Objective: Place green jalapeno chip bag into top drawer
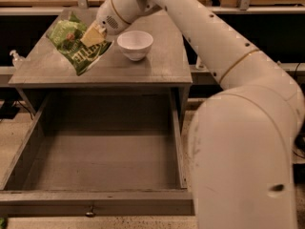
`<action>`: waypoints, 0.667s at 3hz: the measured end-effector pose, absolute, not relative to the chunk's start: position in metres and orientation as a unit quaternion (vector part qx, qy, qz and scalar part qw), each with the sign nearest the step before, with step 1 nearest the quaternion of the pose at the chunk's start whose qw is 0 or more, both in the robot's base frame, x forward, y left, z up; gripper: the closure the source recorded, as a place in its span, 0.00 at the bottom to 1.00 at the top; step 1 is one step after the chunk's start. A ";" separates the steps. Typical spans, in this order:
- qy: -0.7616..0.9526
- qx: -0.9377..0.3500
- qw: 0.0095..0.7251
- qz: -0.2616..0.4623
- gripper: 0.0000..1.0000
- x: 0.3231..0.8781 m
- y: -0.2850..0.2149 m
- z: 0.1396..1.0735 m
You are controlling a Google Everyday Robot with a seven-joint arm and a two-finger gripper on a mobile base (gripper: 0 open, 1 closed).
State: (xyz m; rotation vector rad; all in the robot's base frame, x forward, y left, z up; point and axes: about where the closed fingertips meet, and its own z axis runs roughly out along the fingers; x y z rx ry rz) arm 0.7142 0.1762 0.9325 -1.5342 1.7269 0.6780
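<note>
The green jalapeno chip bag (pixel 76 44) is crinkled, with white lettering, and hangs tilted over the left part of the grey tabletop (pixel 143 68). My gripper (pixel 93 35) is shut on the bag's upper right side and holds it just above the tabletop. The top drawer (pixel 95 159) is pulled wide open below the tabletop and has nothing in it. Its front panel with a small knob (pixel 89 213) is at the bottom of the view.
A white bowl (pixel 135 44) stands on the tabletop just right of the bag. A small clear bottle (pixel 15 59) sits at the table's left edge. My large white arm fills the right side of the view. Dark shelving runs behind the table.
</note>
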 end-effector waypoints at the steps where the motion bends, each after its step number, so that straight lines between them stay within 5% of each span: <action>1: 0.688 -0.563 0.363 0.280 1.00 0.644 0.178 0.886; 2: 0.692 -0.576 0.330 0.284 1.00 0.630 0.182 0.852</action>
